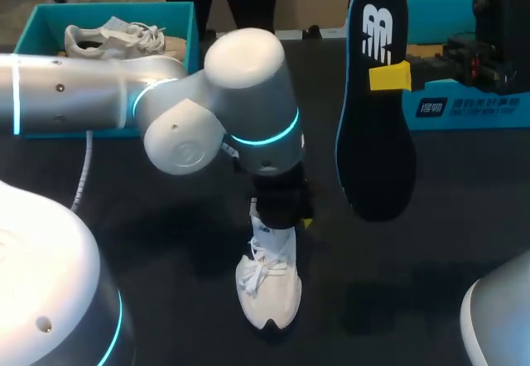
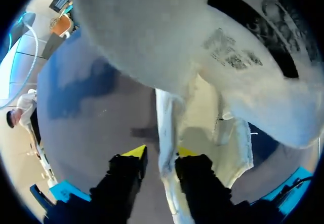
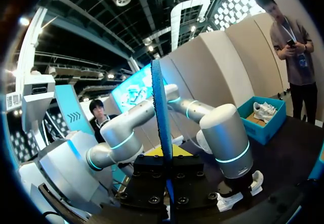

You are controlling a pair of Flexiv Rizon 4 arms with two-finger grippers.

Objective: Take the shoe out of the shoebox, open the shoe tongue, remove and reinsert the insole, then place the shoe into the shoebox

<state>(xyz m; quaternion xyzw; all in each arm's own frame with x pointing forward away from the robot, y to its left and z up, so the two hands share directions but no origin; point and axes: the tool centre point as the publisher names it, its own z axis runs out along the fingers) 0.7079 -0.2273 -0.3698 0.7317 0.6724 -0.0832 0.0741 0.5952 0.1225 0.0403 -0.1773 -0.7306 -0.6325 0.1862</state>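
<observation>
A white shoe (image 1: 269,287) stands on the black table (image 1: 166,242), toe toward the front edge. My left gripper (image 1: 277,217) comes straight down on the shoe's heel end. In the left wrist view the left gripper (image 2: 159,153) is open, with the shoe's (image 2: 233,143) thin white side wall between its fingers (image 2: 134,155), lying against one of them only. My right gripper (image 1: 389,76) is shut on a black insole (image 1: 377,126) with a blue rim, held upright in the air at the right. In the right wrist view the insole (image 3: 161,112) shows edge-on in that gripper (image 3: 164,153).
A teal shoebox (image 1: 178,18) at the back left holds a second pale shoe (image 1: 116,39). Another teal box (image 1: 472,105) stands at the back right, behind the insole. My left arm's bulky elbow (image 1: 240,76) hangs over the table's middle.
</observation>
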